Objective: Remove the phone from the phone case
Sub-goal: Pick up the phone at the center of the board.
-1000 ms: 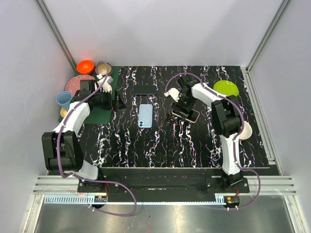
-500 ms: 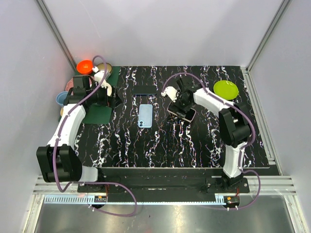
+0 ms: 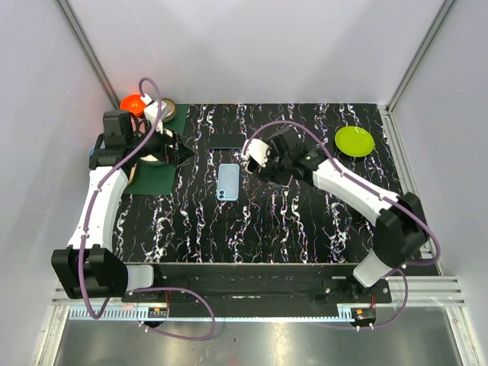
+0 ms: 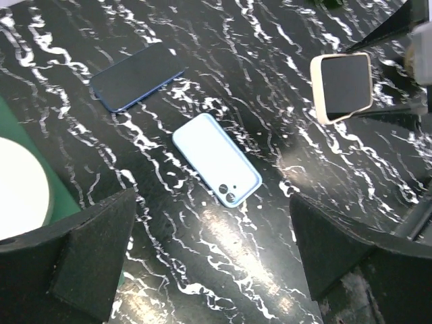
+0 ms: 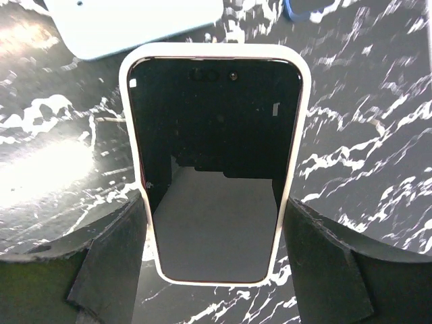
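Surface: black marbled table (image 3: 305, 221).
Hidden: from above, the phone case (image 5: 214, 50) is mostly covered by the right gripper (image 3: 263, 162).
Phone (image 5: 214, 162): screen up, seemingly seated in the cream case.
Right gripper: clamped on the case's long edges.
Left gripper (image 4: 216, 253): spread wide, nothing held, well apart.

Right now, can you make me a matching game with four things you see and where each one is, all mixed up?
Things:
1. cream-cased phone
2. light blue phone case
3. lime green plate
4. orange bowl

Places:
A. far left corner
B. lying flat in the middle of the table
C. held in the right pincer
D. far right part of the table

Pairs: 1-C, 2-B, 3-D, 4-A.
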`<state>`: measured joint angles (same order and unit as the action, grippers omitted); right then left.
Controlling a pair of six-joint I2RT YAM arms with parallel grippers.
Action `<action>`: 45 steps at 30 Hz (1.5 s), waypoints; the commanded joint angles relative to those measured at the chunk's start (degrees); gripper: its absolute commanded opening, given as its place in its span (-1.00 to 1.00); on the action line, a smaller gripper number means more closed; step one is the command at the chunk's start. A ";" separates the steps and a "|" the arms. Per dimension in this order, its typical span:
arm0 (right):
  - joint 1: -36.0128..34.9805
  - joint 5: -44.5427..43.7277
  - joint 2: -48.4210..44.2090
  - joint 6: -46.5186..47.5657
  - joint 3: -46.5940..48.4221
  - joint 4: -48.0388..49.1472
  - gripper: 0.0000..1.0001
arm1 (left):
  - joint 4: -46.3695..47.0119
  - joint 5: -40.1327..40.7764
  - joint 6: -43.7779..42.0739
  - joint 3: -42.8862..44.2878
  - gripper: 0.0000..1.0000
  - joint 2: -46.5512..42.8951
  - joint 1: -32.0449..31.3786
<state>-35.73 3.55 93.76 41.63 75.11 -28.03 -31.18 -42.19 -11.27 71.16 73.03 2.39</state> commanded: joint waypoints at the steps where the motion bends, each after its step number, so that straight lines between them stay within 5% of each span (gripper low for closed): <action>1: -4.16 -3.19 -8.40 2.05 -2.24 10.09 -1.00 | -4.31 -12.09 -1.46 4.68 0.98 3.07 -0.37; 22: -15.86 -12.24 -11.75 5.04 -5.50 17.57 -1.00 | -6.35 -11.16 2.65 9.44 0.98 13.80 -14.34; 45: -20.79 -22.45 -6.04 4.96 -4.62 26.36 -1.00 | -4.59 -10.63 2.74 8.39 0.96 16.26 -19.88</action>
<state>-55.55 -16.14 88.16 46.68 68.42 -8.23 -37.93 -52.66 -8.93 78.00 89.45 -16.86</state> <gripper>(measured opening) 0.783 0.984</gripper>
